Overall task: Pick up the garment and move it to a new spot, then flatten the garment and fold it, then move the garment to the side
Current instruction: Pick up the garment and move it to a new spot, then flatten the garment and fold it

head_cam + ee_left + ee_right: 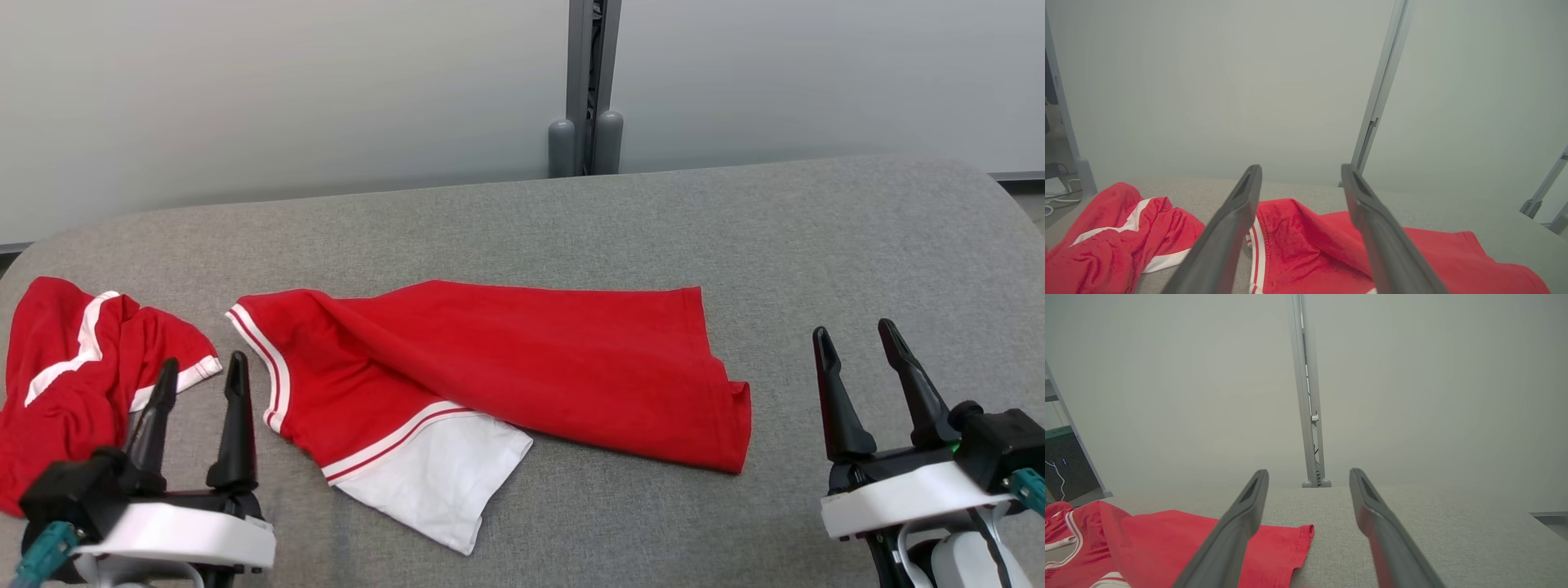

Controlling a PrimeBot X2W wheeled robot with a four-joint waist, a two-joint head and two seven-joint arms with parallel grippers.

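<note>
Dead centre of the head view, the garment [490, 367] lies on the grey surface [816, 237]: a red tee with white trim, rumpled, with a big diagonal fold across it and a white sleeve poking out at the lower middle. So it's definitely not flat, and not folded in any tidy way. Whether the "new spot" step is done can't be told from this, but flattening, folding and the shove to the side all look like they're still to do.

Left gripper [203, 363] sits at the lower left, right gripper [854, 330] at the lower right. Both have their fingers spread wide with nothing in them, and both hang clear of the cloth.

For edges, the red hem [718, 384] on the right side looks clean and easy to reach, and so does the striped edge [253, 351] on the left.

As for room, there's plenty of bare surface to the right of the garment and above it. The left is tighter, with a second red piece [65, 384] bunched up just beside the left fingers. Spreading rightward looks like the safer bet.
</note>
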